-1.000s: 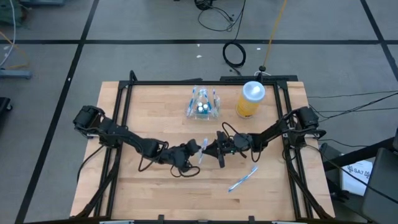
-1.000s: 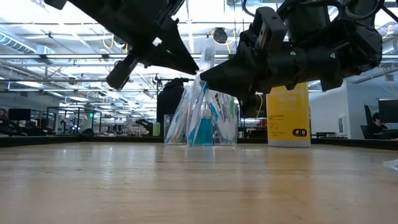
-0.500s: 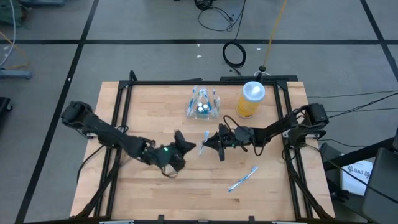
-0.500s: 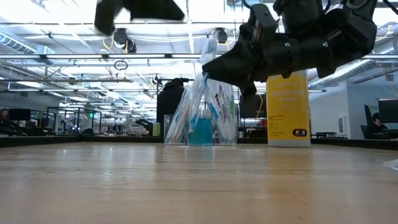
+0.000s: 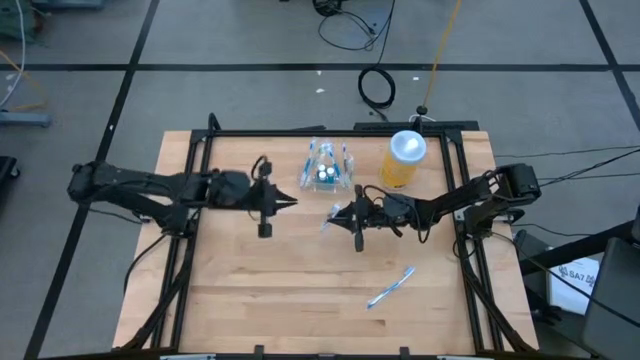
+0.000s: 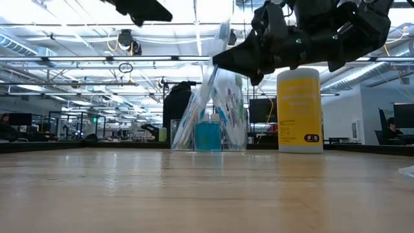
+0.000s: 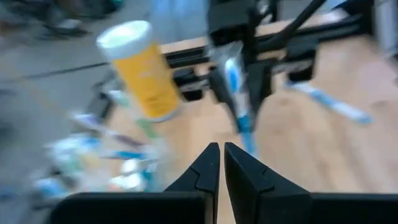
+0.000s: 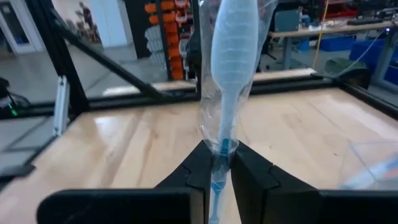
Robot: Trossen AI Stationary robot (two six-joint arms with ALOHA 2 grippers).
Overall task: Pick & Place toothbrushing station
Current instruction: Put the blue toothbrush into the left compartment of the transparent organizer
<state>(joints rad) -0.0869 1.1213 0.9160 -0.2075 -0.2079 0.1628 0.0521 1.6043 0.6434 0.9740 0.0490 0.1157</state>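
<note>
Left arm (image 5: 270, 200) withdrawn, right fingers (image 8: 214, 163) pinching wrapped toothbrush (image 8: 229, 74)

**Even light overhead, heavy blur at the left wrist**

You get flat, bright light with soft shadows on the table (image 5: 250, 290). Ceiling lights (image 6: 194, 13) glare in the low view, silhouetting the arms. Your left wrist view smears with motion blur.

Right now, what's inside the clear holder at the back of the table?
The clear holder has several wrapped toothbrushes standing tilted in it and something blue low in the middle. What sits at the very bottom is small blue bottles with white caps. The right claw holds another wrapped toothbrush nearby.
</note>
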